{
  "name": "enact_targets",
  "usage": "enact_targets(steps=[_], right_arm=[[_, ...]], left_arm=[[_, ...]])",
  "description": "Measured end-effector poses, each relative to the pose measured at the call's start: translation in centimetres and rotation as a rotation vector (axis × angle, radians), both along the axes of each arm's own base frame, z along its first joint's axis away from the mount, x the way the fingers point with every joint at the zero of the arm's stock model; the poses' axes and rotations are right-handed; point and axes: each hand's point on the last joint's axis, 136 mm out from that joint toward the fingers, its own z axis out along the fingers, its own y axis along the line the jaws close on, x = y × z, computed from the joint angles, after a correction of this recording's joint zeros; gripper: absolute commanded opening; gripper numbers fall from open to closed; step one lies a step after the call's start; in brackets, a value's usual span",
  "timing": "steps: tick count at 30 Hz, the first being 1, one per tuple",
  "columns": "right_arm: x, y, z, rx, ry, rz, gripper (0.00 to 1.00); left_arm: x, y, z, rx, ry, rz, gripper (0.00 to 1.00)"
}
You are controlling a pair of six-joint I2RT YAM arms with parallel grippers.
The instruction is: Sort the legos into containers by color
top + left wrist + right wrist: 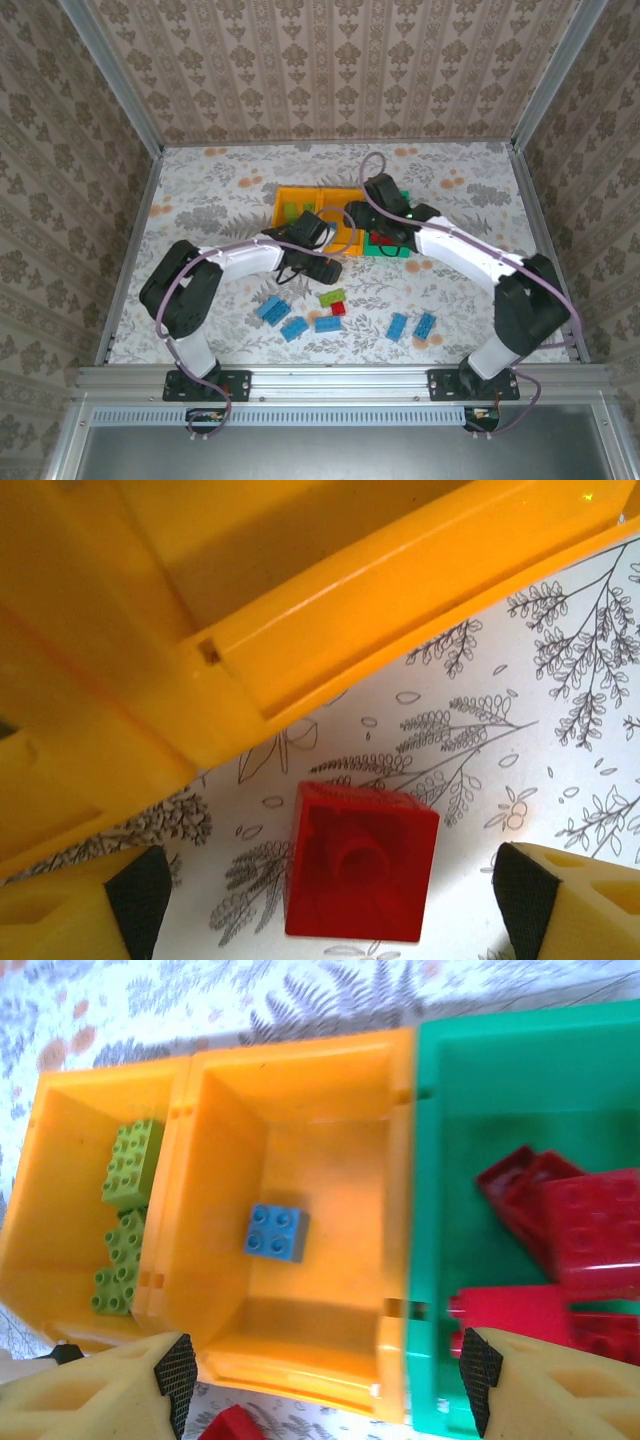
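One red lego (360, 862) lies between left tool's (330, 900) fingers (85, 912).

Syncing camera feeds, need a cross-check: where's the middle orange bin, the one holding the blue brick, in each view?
top external: middle orange bin at table centre, just left of the green bin.
left wrist: the bin across the top, slanting above a red brick.
right wrist: the bin at centre, blue brick inside.
Shared landmark: the seam joining it to the other orange bin.
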Motion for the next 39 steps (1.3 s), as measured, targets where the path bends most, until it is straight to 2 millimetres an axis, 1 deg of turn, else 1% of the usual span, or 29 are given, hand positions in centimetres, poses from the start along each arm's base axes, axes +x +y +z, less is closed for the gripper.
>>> enact_targets(steps=[2,4,7,10,15,17,24,28,30,32,34,39], right_arm=[[-0.3,-1.9,0.5,0.000,-0.015,-0.039,0.75],[-0.7,-3.7,0.6,-0.003,-0.020,-0.073,0.75],[-1.4,-6.1,0.3,-0.009,-0.017,-0.122,0.75],[-2.2,-7.9,0.3,-0.012,-0.013,-0.155,0.75],[-3.0,-10.1,0.5,-0.015,-0.024,-0.194,0.76],[-3.5,-10.9,0.3,-0.016,-0.025,-0.208,0.76],[-5.2,-13.6,0.0,-0.015,-0.023,-0.266,0.76],[-5.8,-14.3,-0.2,-0.014,-0.023,-0.279,0.76],[-5.9,-14.5,-0.3,-0.017,-0.020,-0.280,0.77],[-6.1,-14.6,-0.5,-0.020,-0.016,-0.283,0.77],[-6.4,-14.9,-0.8,-0.024,-0.010,-0.288,0.76],[-7.3,-15.4,-2.2,-0.032,0.019,-0.294,0.76]], left_arm=[[0.2,-0.2,-0.3,0.004,0.004,-0.001,0.83],[0.4,-0.5,-0.6,0.009,0.008,-0.005,0.80],[0.7,-0.8,-1.0,0.019,0.011,-0.007,0.72],[1.0,-1.2,-1.0,0.018,0.009,-0.006,0.63],[1.5,-1.6,-1.1,0.028,0.008,-0.003,0.39],[1.4,-1.9,-1.1,0.022,0.012,-0.005,0.34],[0.4,-2.8,-1.0,0.004,0.029,-0.023,0.31],[-0.2,-3.1,-0.8,-0.002,0.052,-0.026,0.32],[-0.3,-3.5,-0.2,-0.013,0.057,-0.028,0.32],[0.0,-4.6,1.1,-0.044,0.048,-0.034,0.32],[0.7,-6.0,2.8,-0.088,0.023,-0.043,0.33],[3.1,-9.9,8.5,-0.220,-0.061,-0.067,0.33]])
